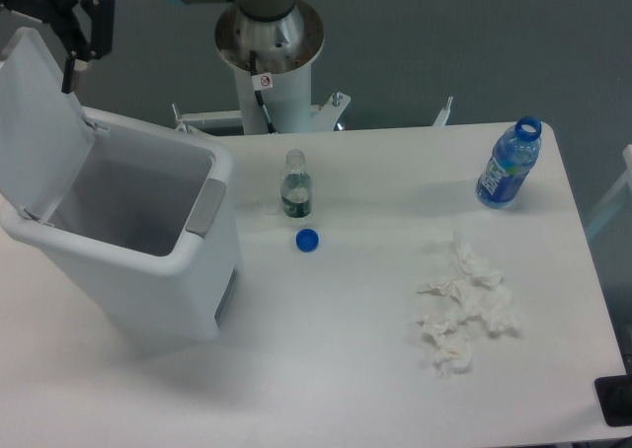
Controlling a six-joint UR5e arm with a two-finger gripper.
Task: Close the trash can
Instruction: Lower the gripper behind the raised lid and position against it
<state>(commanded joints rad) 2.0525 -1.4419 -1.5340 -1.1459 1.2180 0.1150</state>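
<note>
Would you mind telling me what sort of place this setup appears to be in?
Probably a robotics lab or test cell: the arm's pedestal is bolted behind a plain white table, staged with an open trash can, crumpled tissue and two bottles, one uncapped.

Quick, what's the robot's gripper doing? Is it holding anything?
Gripper: up by the open lid of the trash can; open, holding nothing.

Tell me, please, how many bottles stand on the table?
2. A small clear bottle without cap stands near the table's middle, right of the trash can. A blue water bottle, with its cap on, stands at the far right corner. The bin's interior shows none.
</note>
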